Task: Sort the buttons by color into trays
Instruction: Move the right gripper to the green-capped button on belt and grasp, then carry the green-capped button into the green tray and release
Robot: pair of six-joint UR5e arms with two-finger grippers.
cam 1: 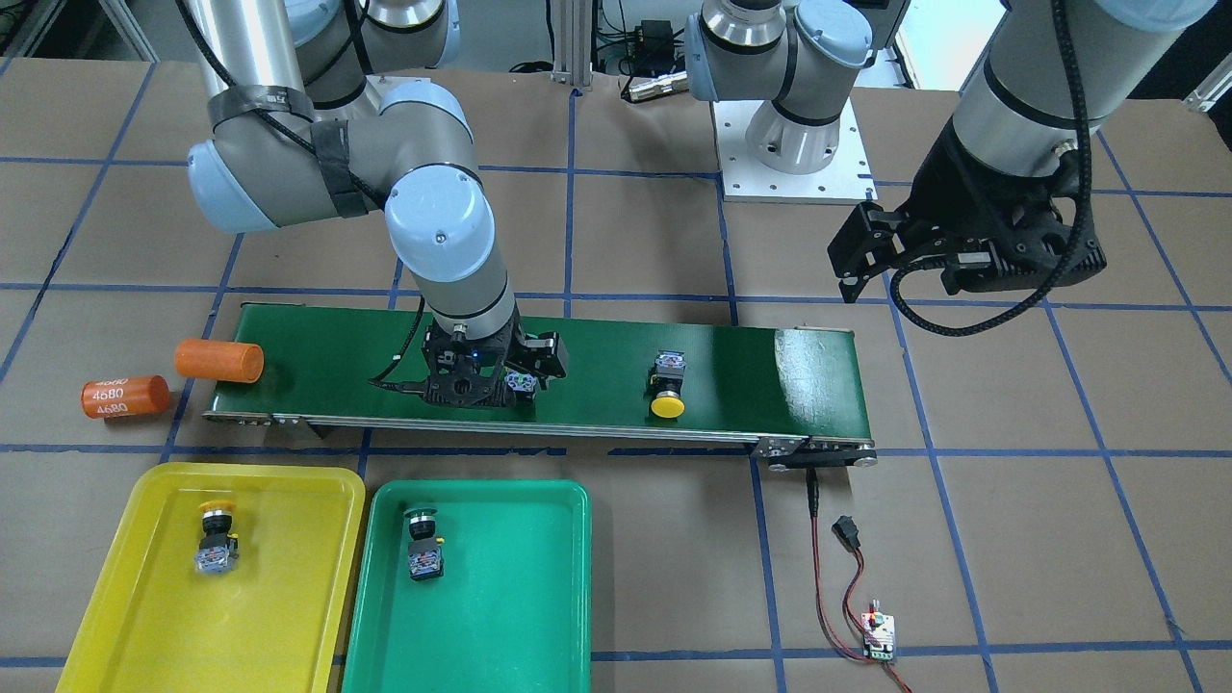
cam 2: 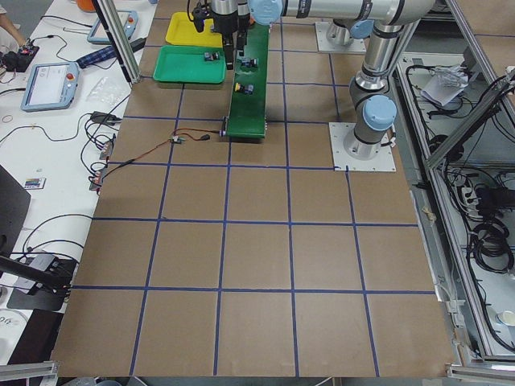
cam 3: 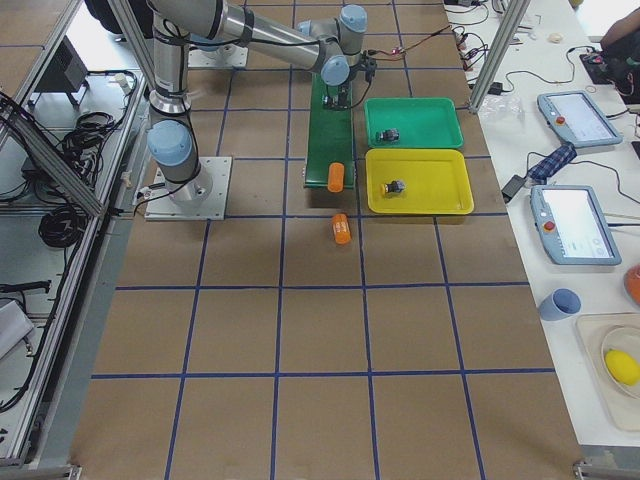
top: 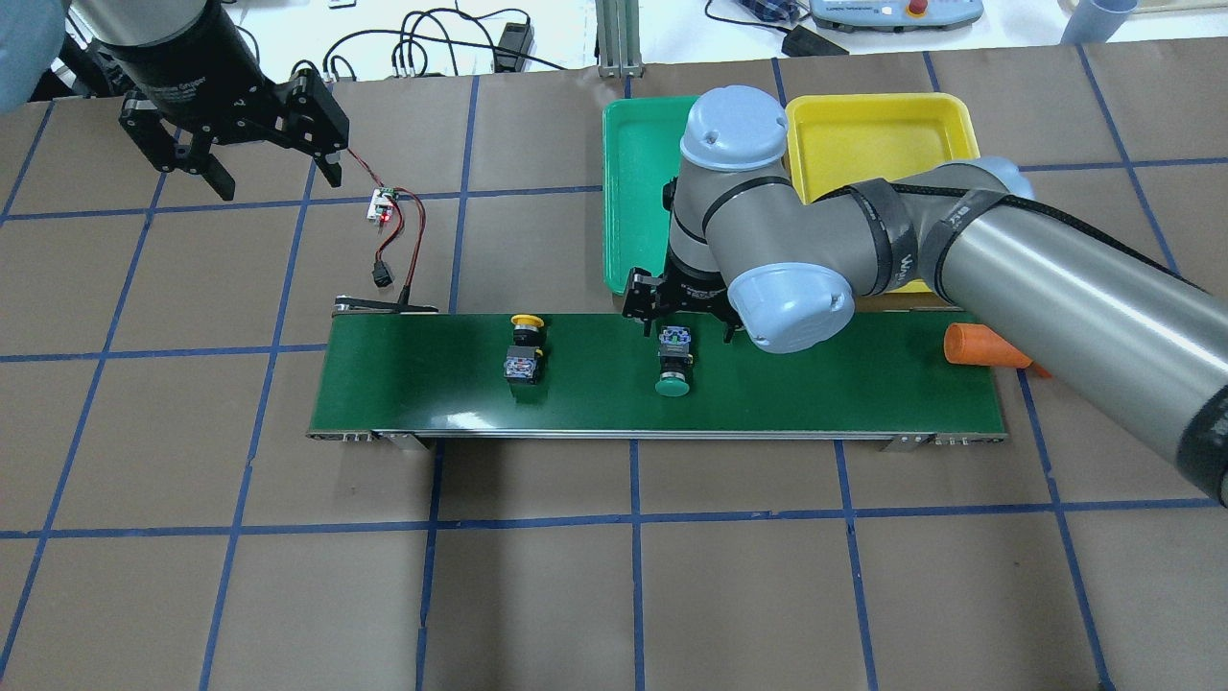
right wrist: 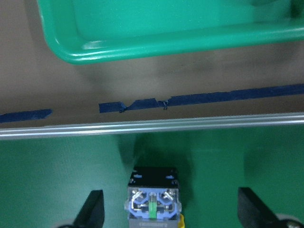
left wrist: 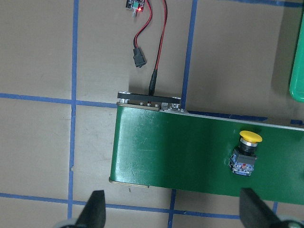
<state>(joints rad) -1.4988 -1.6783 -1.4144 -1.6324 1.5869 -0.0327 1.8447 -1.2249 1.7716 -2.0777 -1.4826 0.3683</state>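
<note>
Green button (top: 673, 365) lies on its side on the belt (top: 815, 384), just below the right claw (right wrist: 174, 213) and between its spread fingers. Its long axis crosses their closing line, and its round cap points away from the green tray (right wrist: 142, 42) beyond. The body is blocky plastic with flat sides. The left claw (left wrist: 173, 211), also open and empty, hangs far off, so the right is nearer.
</note>
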